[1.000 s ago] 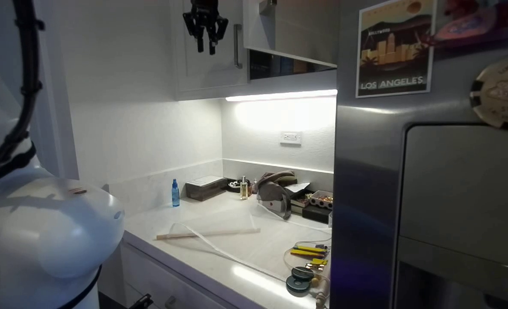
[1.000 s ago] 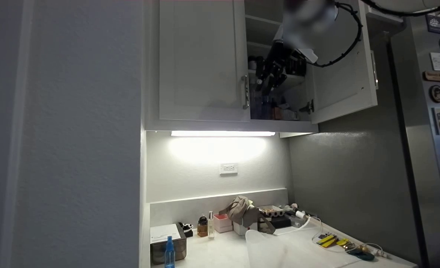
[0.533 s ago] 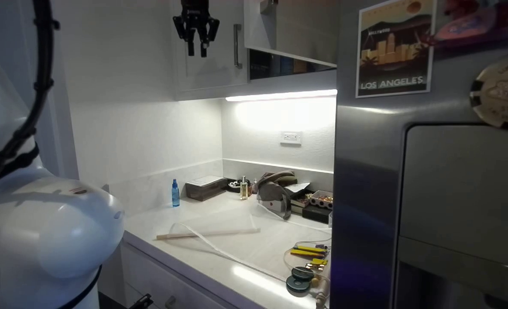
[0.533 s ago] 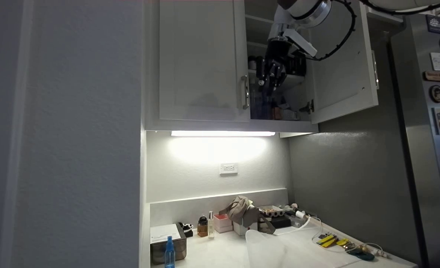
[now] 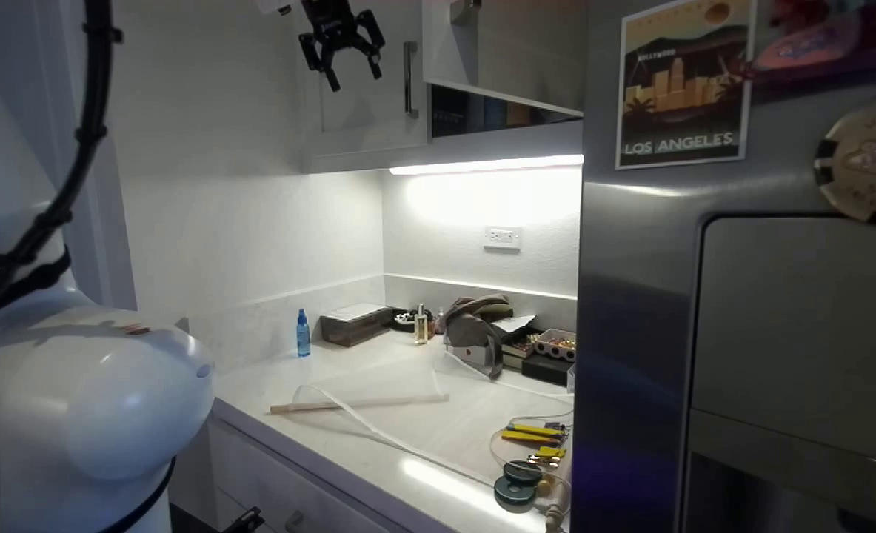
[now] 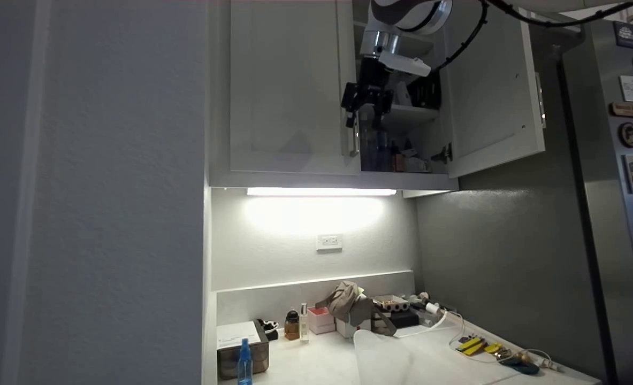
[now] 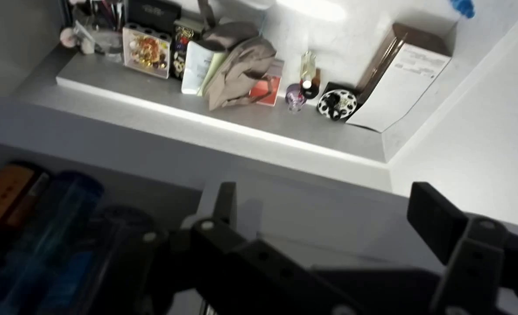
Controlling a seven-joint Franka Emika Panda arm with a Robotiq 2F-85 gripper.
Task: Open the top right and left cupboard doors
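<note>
1) Could knock the shut left door (image 6: 289,80) by coming in too deep, with the gripper (image 5: 355,77) near its free edge on wide, empty fingers (image 7: 436,218)
2) Could miss the left handle (image 5: 408,80), or hook it one-sidedly, through poor sideways alignment; apart from it in an exterior view
3) Could slip off mid-pull, likely from pulling straight instead of along the door's swing
4) Could brush the right door (image 6: 493,101), already swung out, back toward closing with the arm (image 6: 381,41)
5) Two doors, both above the counter (image 5: 249,389), one shut, one swung out; two handles, including the right handle (image 6: 540,101); one gripper, two fingers
6) On the counter: one blue spray bottle (image 5: 303,337) by the left edge, one brown box (image 5: 349,332) toward the back left corner, one cloth bundle (image 5: 467,326) at the back edge, two green discs (image 5: 515,488) by the right edge; yellow tools (image 5: 530,437), too small to count
</note>
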